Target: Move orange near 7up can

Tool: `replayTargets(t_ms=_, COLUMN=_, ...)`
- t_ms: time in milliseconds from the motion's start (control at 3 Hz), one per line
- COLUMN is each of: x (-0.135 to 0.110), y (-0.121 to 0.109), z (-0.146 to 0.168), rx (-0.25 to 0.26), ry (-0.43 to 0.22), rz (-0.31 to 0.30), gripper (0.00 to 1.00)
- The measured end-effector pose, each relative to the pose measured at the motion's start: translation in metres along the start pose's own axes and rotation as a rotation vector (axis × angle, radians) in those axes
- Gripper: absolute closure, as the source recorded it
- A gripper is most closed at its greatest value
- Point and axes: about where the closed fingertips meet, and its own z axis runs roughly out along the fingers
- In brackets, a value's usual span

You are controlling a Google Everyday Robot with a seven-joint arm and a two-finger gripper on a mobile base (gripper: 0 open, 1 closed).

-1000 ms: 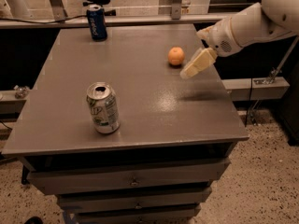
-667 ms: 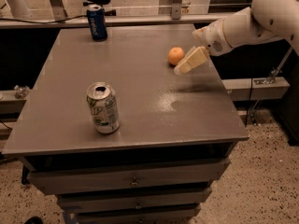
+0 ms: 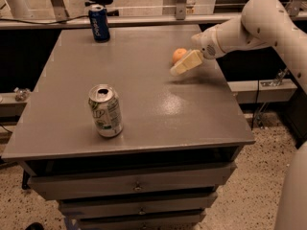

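Note:
The orange is a small round fruit on the grey table, toward the back, right of centre. The 7up can, silver-white with green markings and an open top, stands upright near the table's front left. My gripper reaches in from the right on a white arm and hovers just in front of and to the right of the orange, partly covering it. It is far from the 7up can.
A dark blue soda can stands upright at the table's back left edge. The table has drawers under its front edge. A rail and dark equipment lie behind the table. Speckled floor shows to the right.
The gripper has moved left and toward the back of the table, closing in on the orange. The orange and both cans have not moved.

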Motion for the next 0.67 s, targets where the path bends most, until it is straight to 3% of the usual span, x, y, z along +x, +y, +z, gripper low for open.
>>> replayTargets(t_ms=667, x=0.007, y=-0.0139, z=0.0132, rx=0.008, ry=0.001, rz=0.05, gripper=0.41)
